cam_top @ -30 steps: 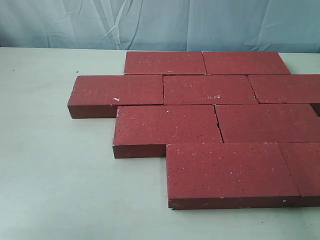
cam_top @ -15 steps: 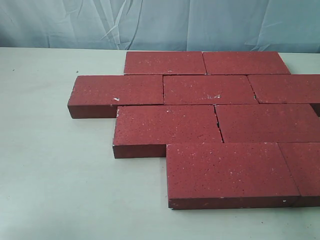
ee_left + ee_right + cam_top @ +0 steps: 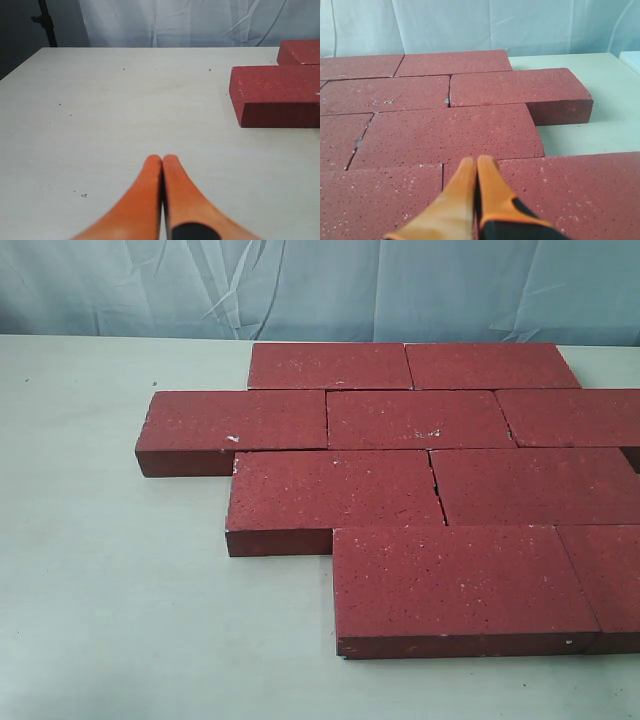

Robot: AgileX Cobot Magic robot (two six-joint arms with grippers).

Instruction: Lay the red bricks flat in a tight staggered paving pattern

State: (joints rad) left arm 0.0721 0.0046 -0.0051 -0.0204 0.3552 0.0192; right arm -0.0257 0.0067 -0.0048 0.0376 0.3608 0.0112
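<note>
Several red bricks [image 3: 420, 418] lie flat on the table in offset rows, edges touching, each row shifted sideways from the one behind it. The front brick [image 3: 460, 585] sits nearest the camera. Neither gripper shows in the exterior view. In the left wrist view my left gripper [image 3: 162, 159] is shut and empty over bare table, apart from the end brick [image 3: 277, 95]. In the right wrist view my right gripper [image 3: 476, 161] is shut and empty above the laid bricks [image 3: 450, 132].
The pale table [image 3: 110, 600] stretches left and in front of the bricks. A light blue cloth backdrop [image 3: 320, 285] hangs behind the table. A dark stand [image 3: 47, 22] rises beyond the table's far corner in the left wrist view.
</note>
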